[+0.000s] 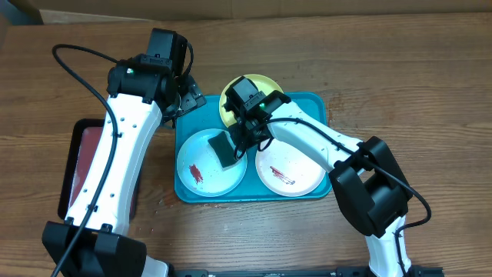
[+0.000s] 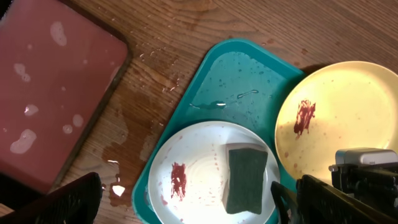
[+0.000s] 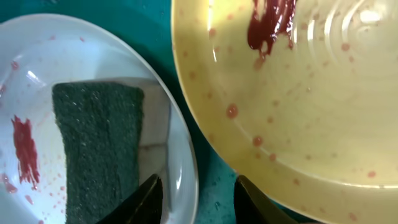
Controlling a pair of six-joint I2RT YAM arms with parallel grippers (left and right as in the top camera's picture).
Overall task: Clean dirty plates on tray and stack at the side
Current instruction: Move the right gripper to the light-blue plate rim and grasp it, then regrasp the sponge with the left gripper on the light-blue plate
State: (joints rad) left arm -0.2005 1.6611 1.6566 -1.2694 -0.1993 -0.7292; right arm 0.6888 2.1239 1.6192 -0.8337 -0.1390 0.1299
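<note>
Three plates [image 1: 288, 169]: smeared, on tray [image 1: 314, 106].
Right hand [image 3: 199, 202]: half spread, empty.
Left hand [image 1: 183, 100]: spread wide.
Sponge [image 1: 223, 150]: just beside right hand; best centre fingers [image 3: 148, 200] over it before pinching.

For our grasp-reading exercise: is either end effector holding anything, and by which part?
Nothing is held. The left end effector is wide open; the right end effector stands open beside the sponge, which lies free on the light blue plate.
</note>
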